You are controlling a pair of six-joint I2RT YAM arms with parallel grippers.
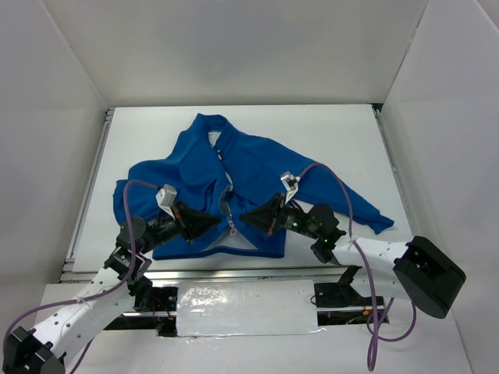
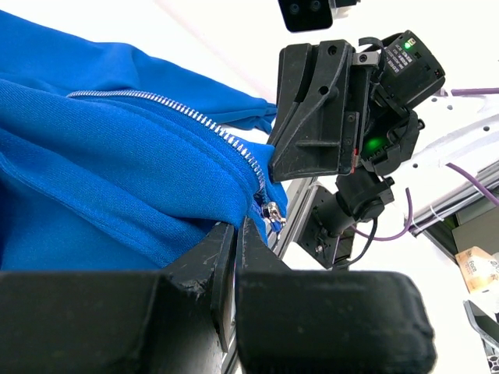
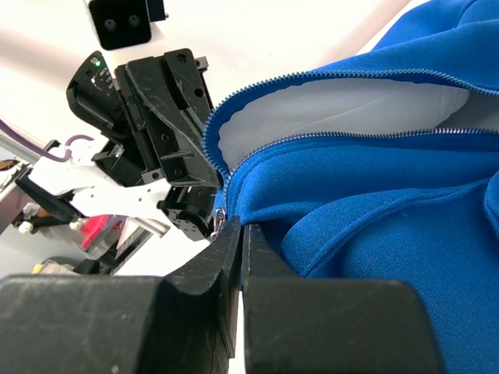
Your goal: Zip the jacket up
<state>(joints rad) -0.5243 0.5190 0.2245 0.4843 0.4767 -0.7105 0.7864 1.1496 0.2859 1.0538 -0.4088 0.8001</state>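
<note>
The bright blue jacket (image 1: 257, 167) lies face up on the white table, collar at the far end and hem nearest me. Its front zipper (image 1: 227, 195) is open for most of its length, and the small metal pull (image 1: 232, 228) hangs at the hem. My left gripper (image 1: 217, 221) is shut on the hem just left of the pull, seen close in the left wrist view (image 2: 236, 226) with the pull (image 2: 271, 212) beside it. My right gripper (image 1: 245, 217) is shut on the hem just right of the pull, also in the right wrist view (image 3: 241, 226).
The white table (image 1: 327, 132) is walled by white panels on three sides. An aluminium rail (image 1: 90, 187) runs along the left edge and another along the near edge. A foil patch (image 1: 245, 310) lies between the arm bases. Purple cables (image 1: 343, 191) loop above both arms.
</note>
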